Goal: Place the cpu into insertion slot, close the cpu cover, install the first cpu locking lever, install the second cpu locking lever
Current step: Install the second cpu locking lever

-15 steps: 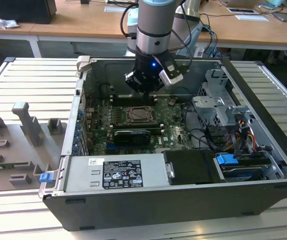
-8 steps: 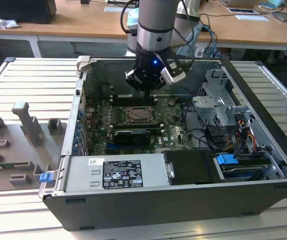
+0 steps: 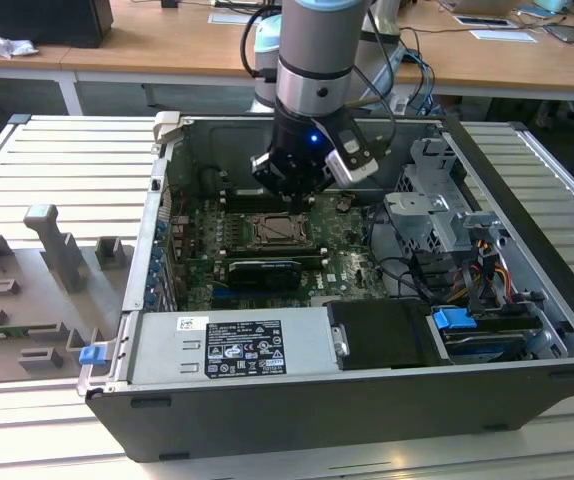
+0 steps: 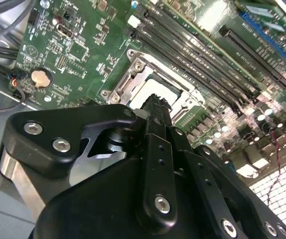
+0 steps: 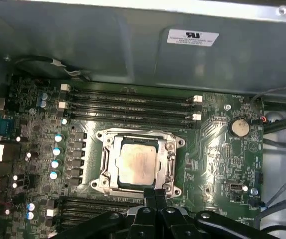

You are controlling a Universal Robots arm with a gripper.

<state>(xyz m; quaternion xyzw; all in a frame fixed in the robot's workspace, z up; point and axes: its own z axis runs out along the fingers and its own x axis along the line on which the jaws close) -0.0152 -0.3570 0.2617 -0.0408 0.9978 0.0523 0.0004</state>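
Note:
The cpu (image 5: 138,163), a pale silver-beige square, lies flat in the insertion slot (image 5: 114,168), of which a dark strip shows beside the chip. The cpu cover (image 5: 171,158), a silver frame with a square cut-out, lies down around the chip. I cannot make out the locking levers. My gripper (image 5: 156,193) hovers just off one edge of the socket, its black fingers (image 4: 159,112) pressed together with nothing between them. In the exterior view the gripper (image 3: 292,190) hangs inside the open computer case, a little above the socket (image 3: 280,232).
Memory slots (image 5: 133,104) run along two opposite sides of the socket, and a coin battery (image 5: 239,127) sits on the green board. A long black card (image 3: 262,272), the power supply (image 3: 232,345), a drive cage (image 3: 437,215) and loose cables (image 3: 407,270) crowd the case.

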